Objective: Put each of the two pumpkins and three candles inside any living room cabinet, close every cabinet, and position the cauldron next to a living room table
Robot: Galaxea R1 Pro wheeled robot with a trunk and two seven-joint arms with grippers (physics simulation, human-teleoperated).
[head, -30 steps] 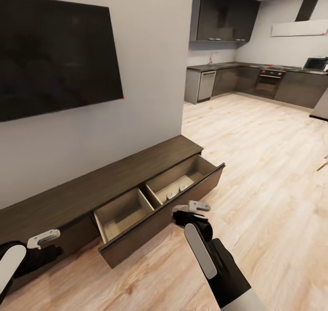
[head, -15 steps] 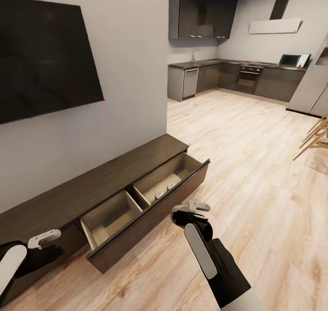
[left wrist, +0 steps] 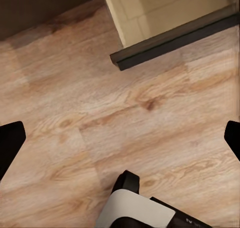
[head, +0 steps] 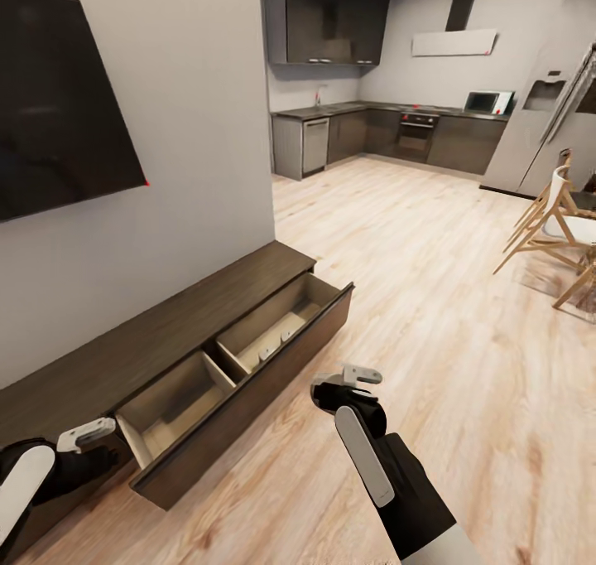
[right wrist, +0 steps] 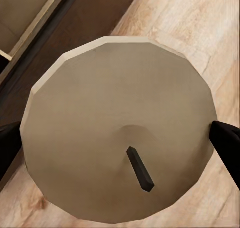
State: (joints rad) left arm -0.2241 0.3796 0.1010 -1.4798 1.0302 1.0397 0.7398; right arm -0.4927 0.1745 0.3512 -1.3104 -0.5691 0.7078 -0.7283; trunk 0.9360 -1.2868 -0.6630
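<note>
We can read no text, label, brand, number or sign anywhere (the kitchen appliances are too far off to make out).

Our right arm (head: 397, 482) is a glossy black shell with a long white rounded panel along its top. Our right pincer (head: 352, 380) has black fingers on a black wrist. Our left arm (head: 25, 486) is likewise black with white, and our left pincer's fingers are black.
</note>
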